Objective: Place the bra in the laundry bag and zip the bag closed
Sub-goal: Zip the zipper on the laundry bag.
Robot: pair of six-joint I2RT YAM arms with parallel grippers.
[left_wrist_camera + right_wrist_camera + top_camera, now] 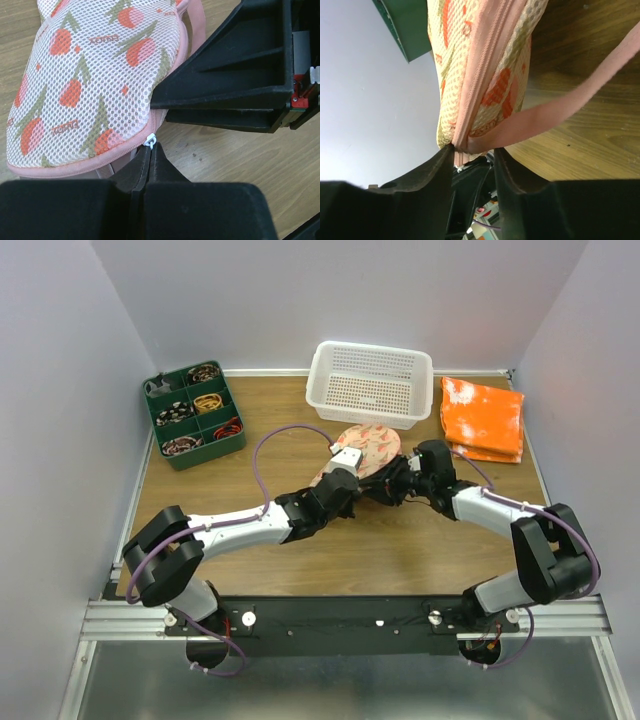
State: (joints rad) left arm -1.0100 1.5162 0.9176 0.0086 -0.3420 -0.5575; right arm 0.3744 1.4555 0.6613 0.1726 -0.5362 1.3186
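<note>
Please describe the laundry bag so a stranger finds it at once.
On the wooden table, look just in front of the white perforated basket. The laundry bag lies there: a bean-shaped mesh pouch, pink-rimmed, and the only thing printed with red-orange fruit.

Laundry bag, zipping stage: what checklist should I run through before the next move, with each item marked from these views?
1. Bra inside the laundry bag: cannot tell; no bra shows in any view.
2. Left gripper on the zipper pull: ok; fingers shut, the white pull pinched at their tips.
3. Right gripper bracing the bag: cannot tell; the bag's rim end sits between its fingers, but a gap shows beside it.
4. Strap clear of the right gripper: not ok; it runs into that gap.
5. Zip fully closed: cannot tell; the rim up to the pull looks shut, but the rest is hidden behind the right gripper.
</note>
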